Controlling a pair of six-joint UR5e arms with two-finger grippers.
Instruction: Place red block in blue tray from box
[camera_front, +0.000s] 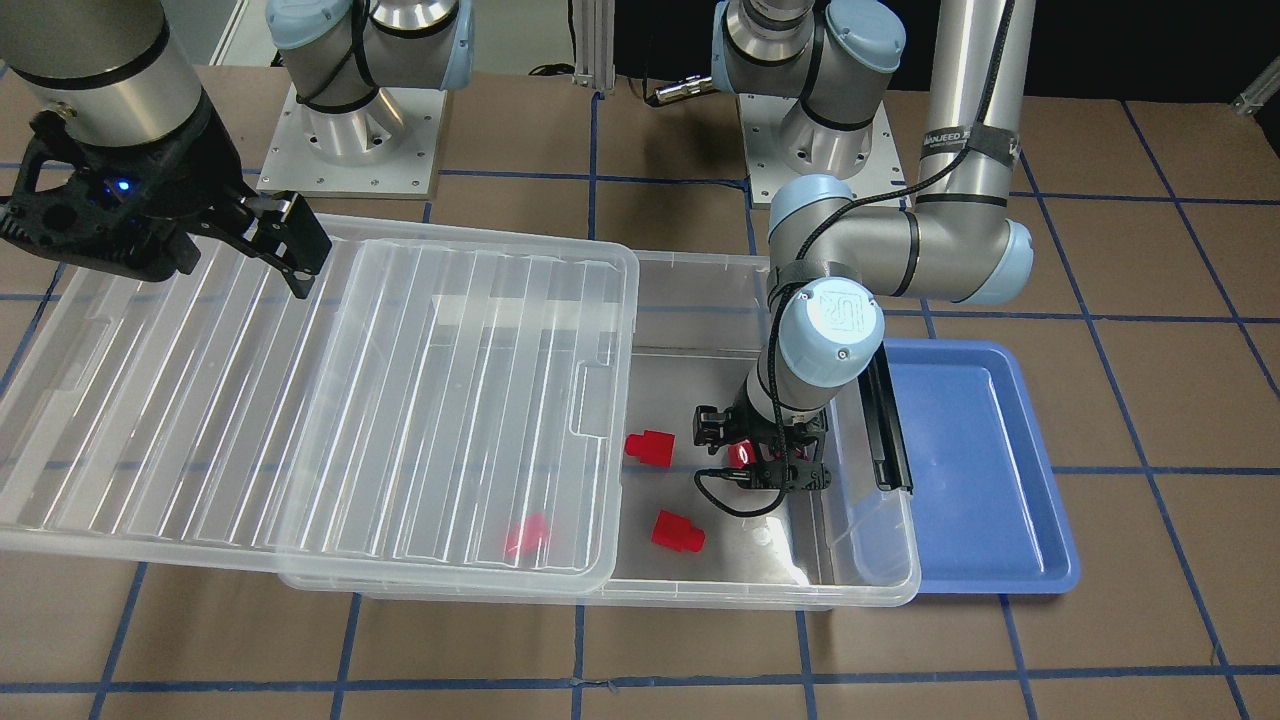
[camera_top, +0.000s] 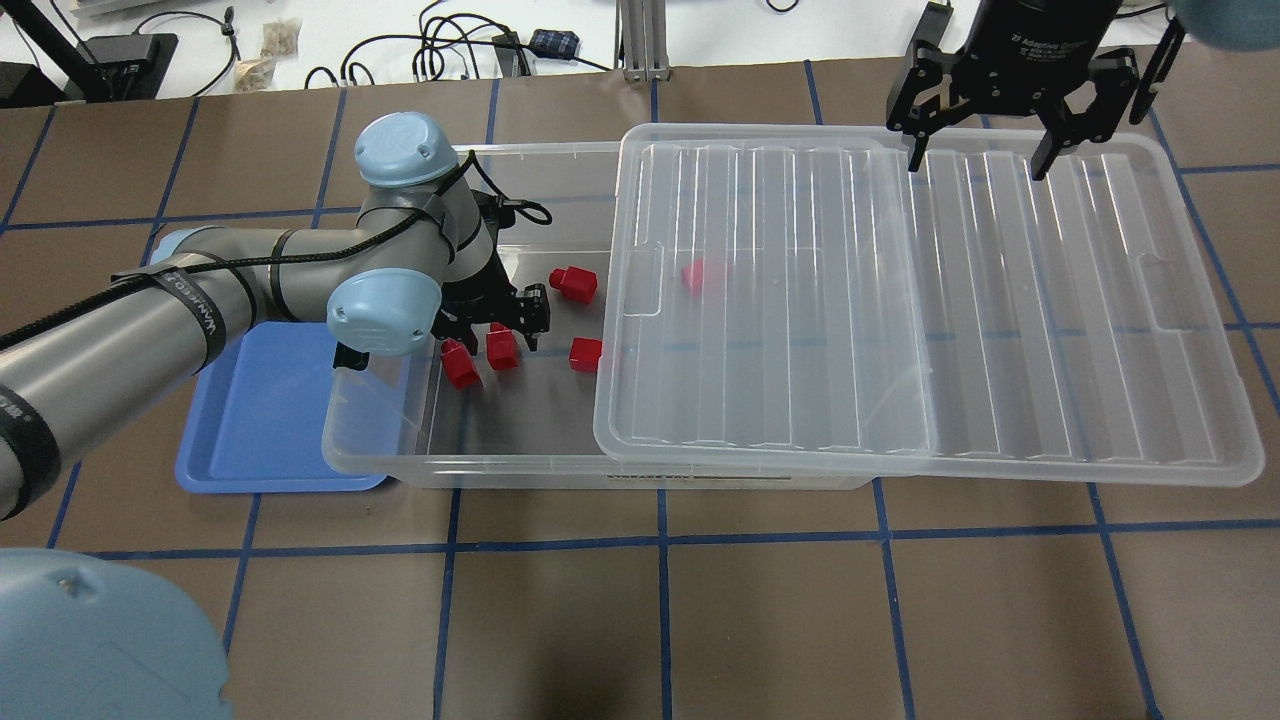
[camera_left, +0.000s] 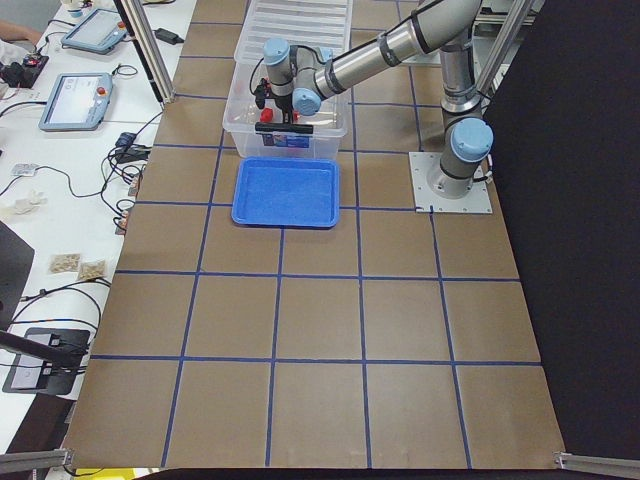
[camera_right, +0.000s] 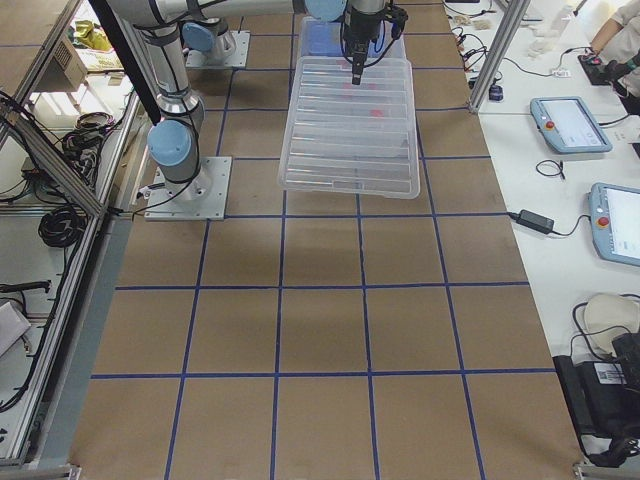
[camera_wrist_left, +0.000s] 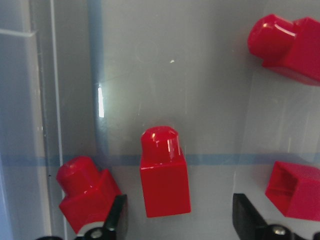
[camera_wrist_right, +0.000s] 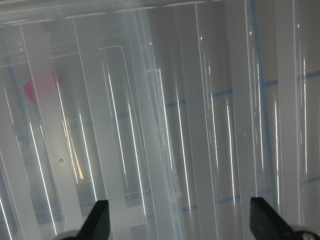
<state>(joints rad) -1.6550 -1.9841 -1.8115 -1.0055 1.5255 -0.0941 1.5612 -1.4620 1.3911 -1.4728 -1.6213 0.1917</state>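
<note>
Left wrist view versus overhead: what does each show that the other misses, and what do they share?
Only the left wrist view: the left pincer is open, with one red block lying between its fingertips, a gap on either side, stub pointing away. Only the overhead: the blue tray beside the box, the lid sitting offset sideways, a fifth block under it, and the right pincer open above the lid. Both: red blocks loose on the box floor.
</note>
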